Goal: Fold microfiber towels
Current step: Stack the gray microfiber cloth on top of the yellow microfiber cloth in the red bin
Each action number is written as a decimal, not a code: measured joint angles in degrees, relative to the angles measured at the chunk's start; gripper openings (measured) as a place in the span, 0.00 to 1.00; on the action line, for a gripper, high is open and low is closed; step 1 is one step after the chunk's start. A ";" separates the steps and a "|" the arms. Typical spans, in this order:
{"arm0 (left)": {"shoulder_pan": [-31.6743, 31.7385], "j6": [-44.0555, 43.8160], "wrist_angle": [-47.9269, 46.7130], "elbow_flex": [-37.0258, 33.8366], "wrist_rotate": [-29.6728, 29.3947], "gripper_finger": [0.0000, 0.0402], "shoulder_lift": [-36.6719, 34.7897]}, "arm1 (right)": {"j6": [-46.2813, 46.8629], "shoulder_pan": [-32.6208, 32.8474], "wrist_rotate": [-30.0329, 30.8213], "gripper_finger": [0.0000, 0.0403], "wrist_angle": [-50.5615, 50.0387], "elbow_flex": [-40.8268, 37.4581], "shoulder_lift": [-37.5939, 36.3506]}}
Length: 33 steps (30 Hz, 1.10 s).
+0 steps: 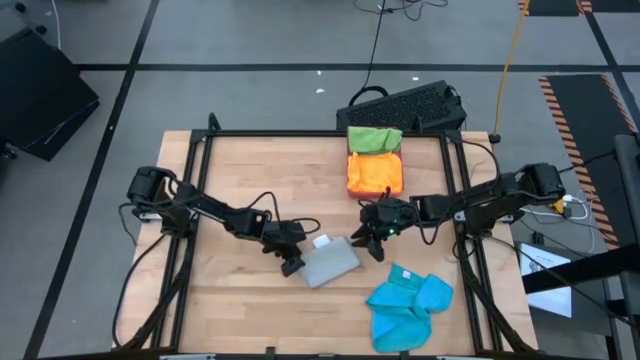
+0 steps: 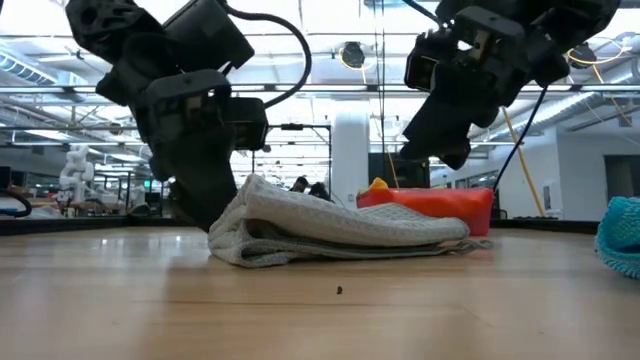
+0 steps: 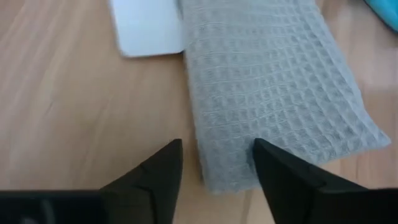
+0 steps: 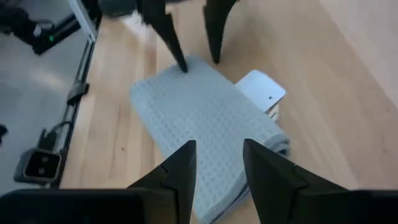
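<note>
A grey microfiber towel [image 1: 331,265] lies folded into a thick rectangle at the table's middle, with a white tag [image 1: 324,241] at its far edge. My left gripper [image 1: 292,265] is open and low at the towel's left end, and the end's corner [image 3: 224,168] shows between its fingers. My right gripper [image 1: 378,243] is open and hangs clear above the towel's right end [image 4: 205,186]. An orange towel [image 1: 375,173] and a green towel [image 1: 373,138] lie folded at the far edge. A bright blue towel [image 1: 408,305] lies crumpled near the front right. My left gripper comes at the folded grey towel's left end [image 3: 214,177] slanting down from the table's left. Its open fingers [image 3: 168,168] stand on either side of that end's corner. Whether they touch the cloth, I cannot tell.
A pink-red tray [image 2: 450,208] stands behind the grey towel in the low view. A black case [image 1: 410,105] lies beyond the table's far edge. Black frame rails [image 1: 300,134] run round the table. Bare wood shows at the front left [image 1: 230,310].
</note>
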 joint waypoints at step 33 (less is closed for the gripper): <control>-0.97 15.01 0.96 2.46 -2.80 0.02 0.60 | -11.06 -11.93 -37.55 0.57 -3.25 18.27 31.56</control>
